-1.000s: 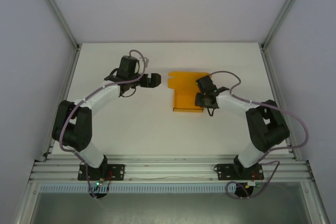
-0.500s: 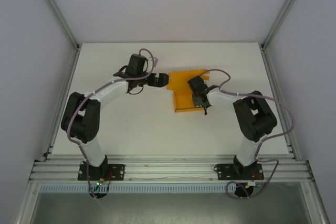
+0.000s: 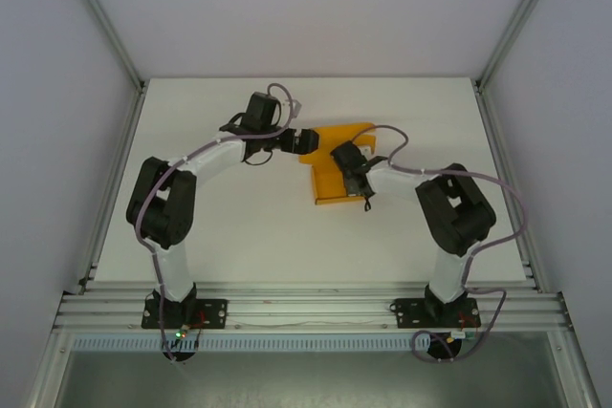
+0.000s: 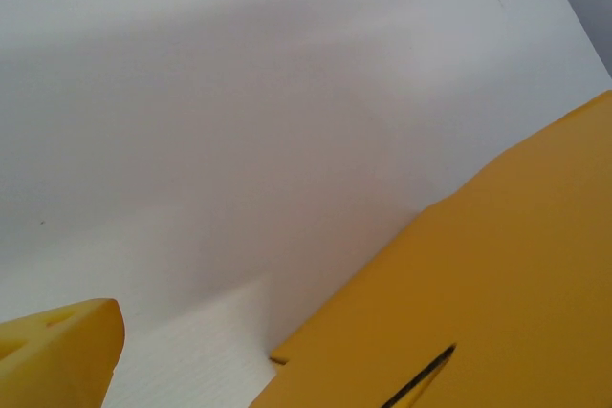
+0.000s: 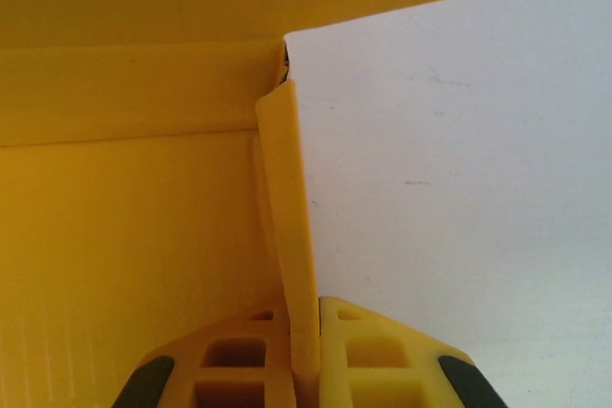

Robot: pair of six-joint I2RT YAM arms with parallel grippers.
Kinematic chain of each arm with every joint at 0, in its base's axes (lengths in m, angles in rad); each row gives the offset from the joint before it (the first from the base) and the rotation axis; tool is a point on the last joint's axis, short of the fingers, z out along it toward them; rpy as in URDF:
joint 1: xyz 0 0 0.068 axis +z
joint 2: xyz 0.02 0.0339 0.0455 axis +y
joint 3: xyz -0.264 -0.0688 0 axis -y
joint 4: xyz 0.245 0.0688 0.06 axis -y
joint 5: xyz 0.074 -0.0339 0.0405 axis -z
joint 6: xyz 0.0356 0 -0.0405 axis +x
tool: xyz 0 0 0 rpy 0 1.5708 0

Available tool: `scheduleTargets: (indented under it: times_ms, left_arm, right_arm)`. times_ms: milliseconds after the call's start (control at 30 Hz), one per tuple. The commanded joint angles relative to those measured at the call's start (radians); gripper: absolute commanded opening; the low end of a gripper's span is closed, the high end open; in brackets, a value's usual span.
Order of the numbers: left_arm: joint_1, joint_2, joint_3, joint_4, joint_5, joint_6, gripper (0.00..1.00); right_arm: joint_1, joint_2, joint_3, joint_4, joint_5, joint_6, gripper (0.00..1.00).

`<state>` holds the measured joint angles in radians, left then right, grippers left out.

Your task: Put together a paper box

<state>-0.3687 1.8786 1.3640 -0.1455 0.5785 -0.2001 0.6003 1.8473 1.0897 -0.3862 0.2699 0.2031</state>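
Note:
The paper box is bright orange card, partly folded, lying on the white table at the middle back. My right gripper sits at the box's right side. In the right wrist view this gripper is shut on an upright side flap of the paper box, with a larger flap arching overhead. My left gripper is at the box's back left corner. The left wrist view has one yellow finger at the lower left and a slitted orange panel at the right, so the jaws stand open.
Aluminium frame posts and plain white walls close in the table on three sides. A metal rail carrying both arm bases runs along the near edge. Bare table lies left and right of the box.
The left arm has swung right until its gripper reaches the box's back left corner. The right gripper has shifted slightly left and closed on the box's side flap.

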Motion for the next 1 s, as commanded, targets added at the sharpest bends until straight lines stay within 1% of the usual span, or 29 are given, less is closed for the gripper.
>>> scheduleTargets:
  times_ms: [0, 67, 267, 333, 433, 533, 567, 600, 633, 667, 767, 867, 967]
  left_arm:
    - [-0.006, 0.001, 0.036, -0.011, 0.018, 0.018, 0.98]
    - [-0.006, -0.006, 0.032, -0.008, 0.009, 0.019, 0.98]
    - [-0.006, -0.021, 0.029, -0.022, -0.015, 0.032, 0.98]
    - [-0.008, -0.029, 0.029, -0.030, -0.016, 0.037, 0.98]
    - [-0.006, -0.039, 0.024, -0.034, -0.017, 0.044, 0.99]
    - [-0.006, -0.055, 0.020, -0.041, -0.023, 0.052, 1.00]
    - [-0.007, -0.063, 0.021, -0.048, -0.024, 0.061, 1.00]
    - [-0.007, -0.069, 0.020, -0.052, -0.024, 0.066, 1.00]
    - [-0.007, -0.077, 0.018, -0.054, -0.026, 0.071, 1.00]
    - [-0.006, -0.086, 0.014, -0.060, -0.028, 0.081, 1.00]
    - [-0.006, -0.114, 0.005, -0.079, -0.046, 0.114, 1.00]
    - [-0.006, -0.135, 0.001, -0.104, -0.077, 0.142, 1.00]
    - [-0.006, -0.156, -0.002, -0.128, -0.096, 0.169, 1.00]
  right_arm:
    - [0.038, 0.067, 0.048, -0.138, 0.183, 0.038, 0.00]
    - [0.056, 0.085, 0.071, -0.163, 0.236, 0.043, 0.00]
    - [0.073, 0.095, 0.108, -0.195, 0.279, 0.054, 0.00]
    - [0.074, 0.091, 0.119, -0.206, 0.257, 0.090, 0.00]
    - [0.074, 0.041, 0.101, -0.163, 0.166, 0.134, 0.00]
    - [0.074, -0.022, 0.056, -0.089, 0.039, 0.168, 0.15]
    - [0.073, -0.039, 0.042, -0.074, 0.001, 0.174, 0.26]
    - [0.073, -0.051, 0.035, -0.070, -0.006, 0.186, 0.40]
    - [0.073, -0.064, 0.029, -0.071, -0.013, 0.192, 0.48]
    - [0.073, -0.081, 0.026, -0.075, -0.013, 0.197, 0.54]
    - [0.071, -0.137, 0.014, -0.088, 0.004, 0.197, 0.58]
    - [0.060, -0.195, -0.002, -0.076, -0.012, 0.174, 0.62]
    - [0.049, -0.242, -0.001, -0.077, -0.026, 0.131, 0.65]
